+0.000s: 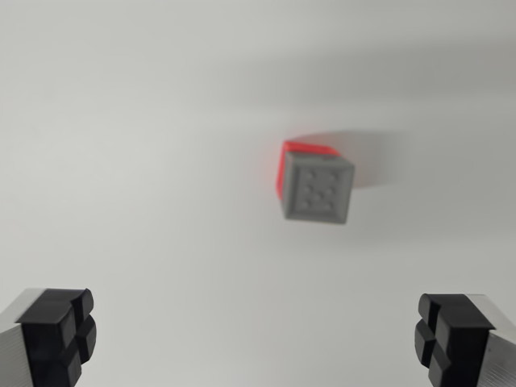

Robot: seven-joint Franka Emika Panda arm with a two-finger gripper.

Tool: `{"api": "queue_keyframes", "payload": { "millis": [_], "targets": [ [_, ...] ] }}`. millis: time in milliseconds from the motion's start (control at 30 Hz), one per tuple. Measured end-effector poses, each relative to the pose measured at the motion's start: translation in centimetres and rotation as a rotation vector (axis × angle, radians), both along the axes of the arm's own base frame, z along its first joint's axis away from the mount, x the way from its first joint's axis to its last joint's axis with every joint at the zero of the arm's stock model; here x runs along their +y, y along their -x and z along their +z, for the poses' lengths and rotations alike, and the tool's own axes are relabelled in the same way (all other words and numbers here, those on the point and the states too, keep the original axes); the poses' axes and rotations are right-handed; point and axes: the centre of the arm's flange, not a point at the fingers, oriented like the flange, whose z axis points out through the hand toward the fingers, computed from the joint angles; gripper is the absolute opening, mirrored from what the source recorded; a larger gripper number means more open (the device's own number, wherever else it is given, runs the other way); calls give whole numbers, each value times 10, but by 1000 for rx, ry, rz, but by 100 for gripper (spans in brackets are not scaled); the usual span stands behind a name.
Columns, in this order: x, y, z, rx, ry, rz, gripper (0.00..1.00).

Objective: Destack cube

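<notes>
A grey cube (318,189) with seven dimples on top sits stacked on a red cube (300,155), ahead of the pincer (256,334) and slightly toward the wrist view's right. The pincer is released, fingers (58,332) wide apart above the white table (129,145).

A plain white table (145,161) carries one thing — a red cube (300,151); a grey cube (318,189) sits atop it.
</notes>
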Motion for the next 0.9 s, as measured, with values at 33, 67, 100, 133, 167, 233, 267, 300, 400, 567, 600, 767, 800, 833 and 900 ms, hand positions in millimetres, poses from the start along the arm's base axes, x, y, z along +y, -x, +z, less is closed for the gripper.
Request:
{"api": "queue_keyframes", "payload": {
  "millis": [33, 67, 100, 133, 167, 233, 267, 300, 400, 567, 600, 767, 800, 833, 900],
  "targets": [
    [-1, 0, -2, 1, 0, -1, 100],
    [-2, 0, -4, 2, -1, -3, 100],
    [-2, 1, -7, 3, -2, -4, 100],
    [-3, 1, -9, 3, -2, -6, 100],
    [-4, 1, -11, 4, -3, -7, 100],
    [-5, 2, -15, 6, -4, -10, 100],
    [-6, 2, -18, 8, -5, -11, 100],
    [-7, 2, -21, 8, -5, -13, 100],
    [-10, 2, -28, 11, -8, -17, 100],
    [-15, 4, -43, 17, -11, -26, 100],
    [-16, 4, -47, 18, -12, -28, 100],
    [-22, 6, -62, 24, -17, -36, 100],
    [-23, 6, -66, 25, -18, -39, 100],
    [-25, 7, -70, 26, -19, -41, 100],
    [-27, 8, -78, 30, -21, -45, 100]
  ]
}}
